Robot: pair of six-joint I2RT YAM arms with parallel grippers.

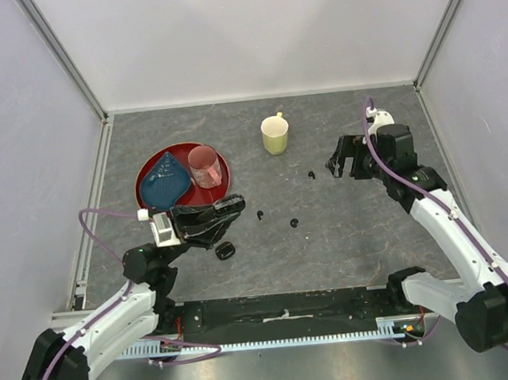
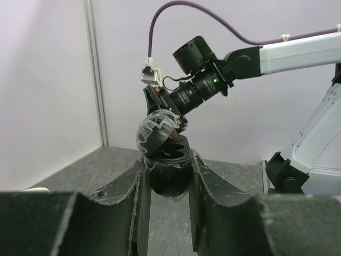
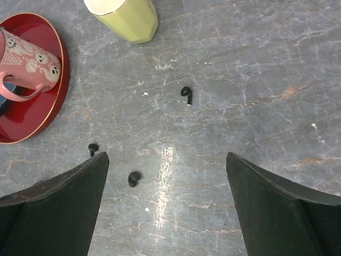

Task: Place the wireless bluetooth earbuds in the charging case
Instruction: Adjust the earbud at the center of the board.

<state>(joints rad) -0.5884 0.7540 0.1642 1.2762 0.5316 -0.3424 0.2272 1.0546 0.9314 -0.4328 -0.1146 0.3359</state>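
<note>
My right gripper (image 3: 166, 157) hangs wide open, the nearest earbud (image 3: 185, 94) ahead, stem seemingly pointing back toward it; my left gripper (image 1: 229, 210) clamps the open charging case (image 2: 166, 160).

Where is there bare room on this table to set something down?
Free: the near-right table between the earbuds and the right arm; also the strip behind the yellow mug and red plate. Crowded: the middle, where earbuds lie scattered beside a black pod.

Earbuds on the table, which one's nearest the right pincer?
The lone earbud nearest the yellow mug, just left of the right pincer; the other two lie farther left.
</note>
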